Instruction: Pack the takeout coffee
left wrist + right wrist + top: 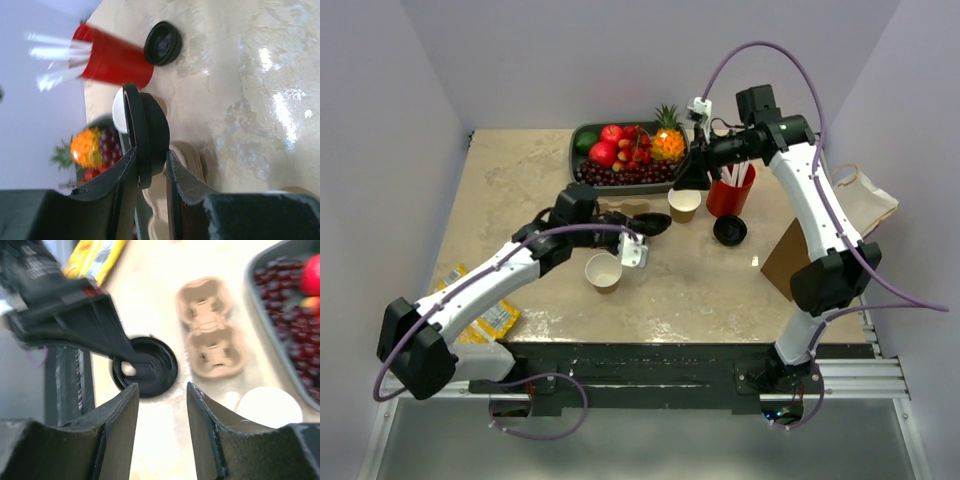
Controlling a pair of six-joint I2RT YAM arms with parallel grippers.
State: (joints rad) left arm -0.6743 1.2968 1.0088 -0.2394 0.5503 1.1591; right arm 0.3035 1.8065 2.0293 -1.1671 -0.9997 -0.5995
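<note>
The left gripper pinches the black lid tight by its rim. The lid is held at a tilt, with its flat face showing from above. The brown cup sits just beside it on the table, mouth up, its long way going up and down. The right gripper hangs about half open, holding nothing. I think the lid should tip flat, line up over the cup's mouth, then get pushed down evenly.

White arm links, black joints, purple cables, black jaws.
</note>
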